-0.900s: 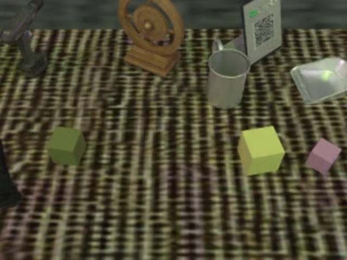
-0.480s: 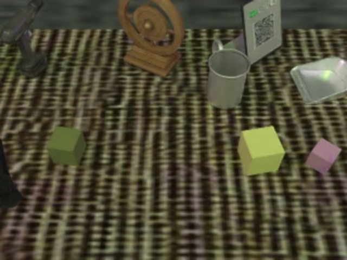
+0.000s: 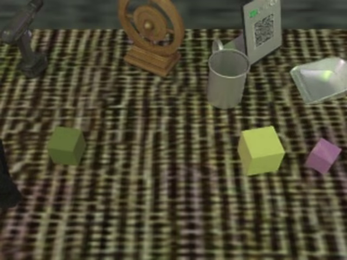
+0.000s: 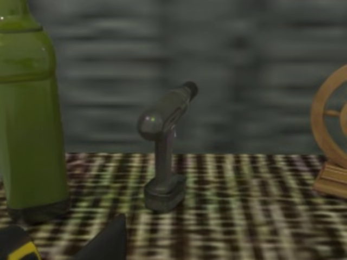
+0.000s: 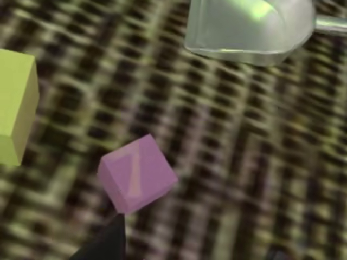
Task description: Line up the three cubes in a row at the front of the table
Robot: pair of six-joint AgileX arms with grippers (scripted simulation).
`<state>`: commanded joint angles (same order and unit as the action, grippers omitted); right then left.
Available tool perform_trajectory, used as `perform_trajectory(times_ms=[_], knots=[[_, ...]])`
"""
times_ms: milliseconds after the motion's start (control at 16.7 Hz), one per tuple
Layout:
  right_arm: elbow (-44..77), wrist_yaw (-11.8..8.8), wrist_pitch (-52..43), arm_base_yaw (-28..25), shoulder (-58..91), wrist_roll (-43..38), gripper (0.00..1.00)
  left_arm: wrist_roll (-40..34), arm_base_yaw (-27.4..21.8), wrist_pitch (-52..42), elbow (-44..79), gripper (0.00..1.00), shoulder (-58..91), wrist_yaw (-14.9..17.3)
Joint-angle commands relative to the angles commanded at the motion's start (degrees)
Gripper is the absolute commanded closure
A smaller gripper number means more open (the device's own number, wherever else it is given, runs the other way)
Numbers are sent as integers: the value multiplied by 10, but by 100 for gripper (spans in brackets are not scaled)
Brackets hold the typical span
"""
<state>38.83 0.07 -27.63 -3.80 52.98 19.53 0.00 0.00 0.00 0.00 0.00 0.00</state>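
Three cubes rest on the striped-check table [image 3: 162,216]. The olive-green cube [image 3: 66,145] is at the left. The large yellow-green cube [image 3: 261,150] is at the right, with the small pink cube [image 3: 322,155] just to its right. My right gripper [image 5: 192,252] hovers open over the pink cube [image 5: 136,173], one fingertip [image 5: 108,241] close to the cube's near corner; the yellow-green cube [image 5: 16,103] lies beside it. This gripper is out of the top view. My left arm [image 3: 4,187] is parked at the table's left edge, its gripper open, with one finger [image 4: 108,238] showing.
Along the back stand a dark handheld tool [image 3: 24,40], a wooden wheel ornament [image 3: 150,32], a grey cup [image 3: 227,78], a QR-code card [image 3: 263,27] and a clear scoop [image 3: 320,78]. A green bottle [image 4: 27,108] stands near the left gripper.
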Motion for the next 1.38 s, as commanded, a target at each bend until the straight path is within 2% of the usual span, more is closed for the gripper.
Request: perform_trajectory(times_ms=[360,660,900,1380], knots=[[231,0,-178,-24,368,121,0,0,0,0,0,0,0,0],[377,0,-273,-38,551,192,0,0,0,0,0,0,0,0],[431,0,-301,-43,612,216,0,0,0,0,0,0,0,0],[416,0,-277,-41,623,217,0,0,0,0,0,0,0,0]])
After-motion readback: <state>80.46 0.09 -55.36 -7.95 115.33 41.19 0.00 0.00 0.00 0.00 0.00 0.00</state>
